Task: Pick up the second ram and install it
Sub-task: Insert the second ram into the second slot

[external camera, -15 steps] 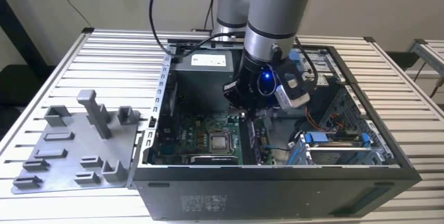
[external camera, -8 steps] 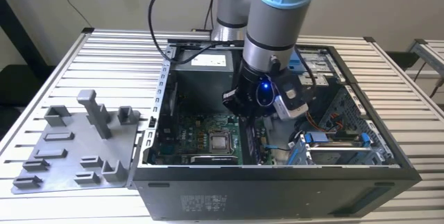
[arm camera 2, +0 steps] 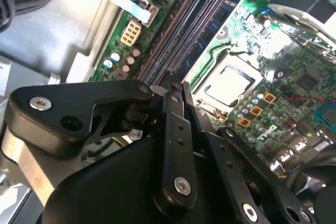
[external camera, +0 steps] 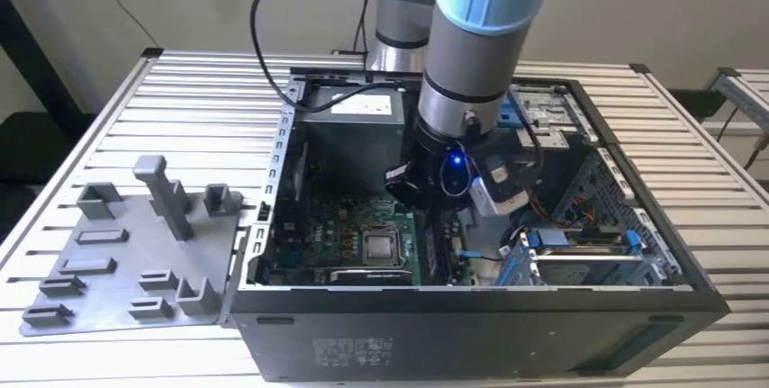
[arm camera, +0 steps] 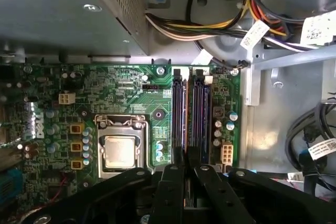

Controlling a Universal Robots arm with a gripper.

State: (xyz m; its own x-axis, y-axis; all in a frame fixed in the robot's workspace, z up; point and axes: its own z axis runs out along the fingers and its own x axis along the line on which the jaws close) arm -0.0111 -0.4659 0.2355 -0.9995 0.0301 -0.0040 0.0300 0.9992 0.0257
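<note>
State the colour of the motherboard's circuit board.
Green, on the motherboard; the first wrist view shows it best.

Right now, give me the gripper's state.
Gripper: fingers close together over the RAM slots on the motherboard; whether it holds the second ram cannot be told.

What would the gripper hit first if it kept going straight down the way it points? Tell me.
Most likely the memory slots on the motherboard: the gripper points at their near end. How far above them it sits is unclear.
</note>
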